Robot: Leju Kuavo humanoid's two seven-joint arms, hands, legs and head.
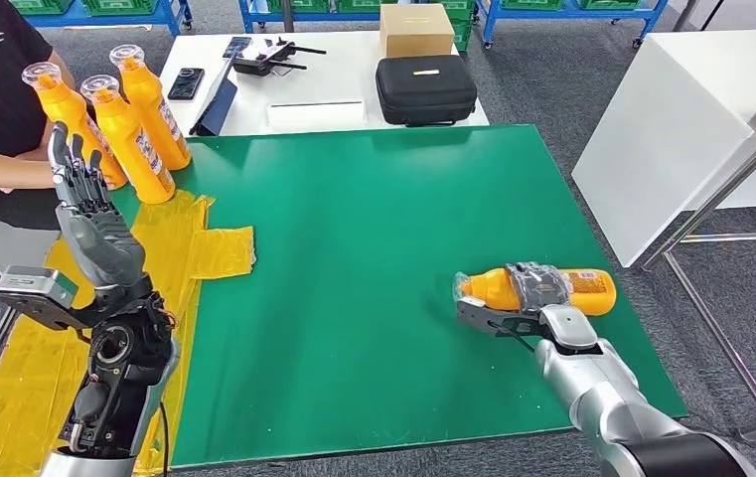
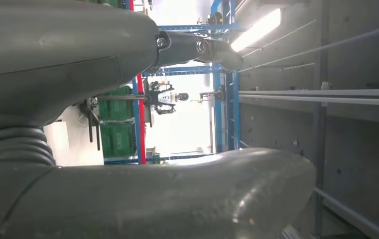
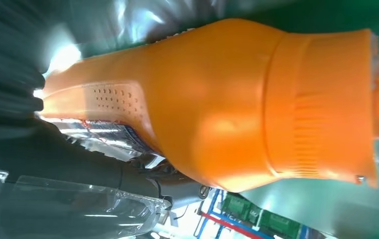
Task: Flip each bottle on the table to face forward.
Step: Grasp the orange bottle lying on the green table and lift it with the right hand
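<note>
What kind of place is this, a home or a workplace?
Most likely a workplace, a robot test lab or warehouse hall. Blue racks with green crates stand behind, a green work table holds orange bottles, and grey carpet covers the floor.

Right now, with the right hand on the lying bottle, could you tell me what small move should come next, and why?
Probably lift the bottle a little and begin tipping it upright. It lies on its side on the green mat, cap end toward the left, with the right hand wrapped around its middle. Three bottles already stand at the far left corner, and the left hand is raised and open.
</note>
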